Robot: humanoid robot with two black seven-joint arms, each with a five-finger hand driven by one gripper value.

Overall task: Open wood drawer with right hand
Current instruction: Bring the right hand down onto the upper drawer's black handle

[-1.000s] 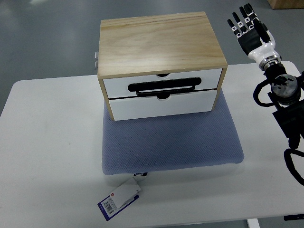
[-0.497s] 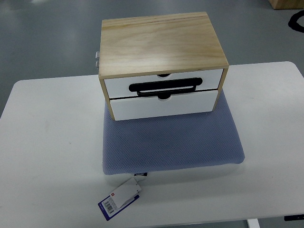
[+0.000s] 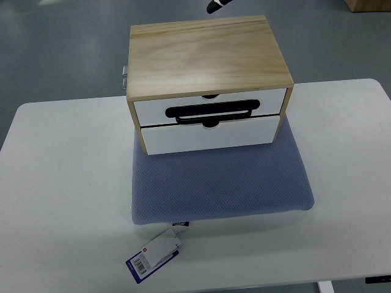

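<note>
From my remote station, the wood drawer box (image 3: 208,67) sits on the far part of a blue-grey mat (image 3: 220,183), which lies on the white table (image 3: 61,183). The box's rear overhangs the table's far edge, above grey floor (image 3: 61,36). Two white drawers face me, one above the other; both are closed, their fronts flush with the wooden frame. A black handle (image 3: 211,112) runs across the front of the upper drawer (image 3: 146,110). The mat's near half is bare, leaving open room in front of the drawers, and the table is bare on both sides of the box. A tag (image 3: 153,255) with a barcode lies on the table off the mat's near-left corner, close to the near edge. A small dark-and-white object (image 3: 215,5) pokes in at the top edge beyond the box; it is part of my right hand. No more of either hand shows in my view, so I cannot tell whether their fingers are spread or pressed together.
</note>
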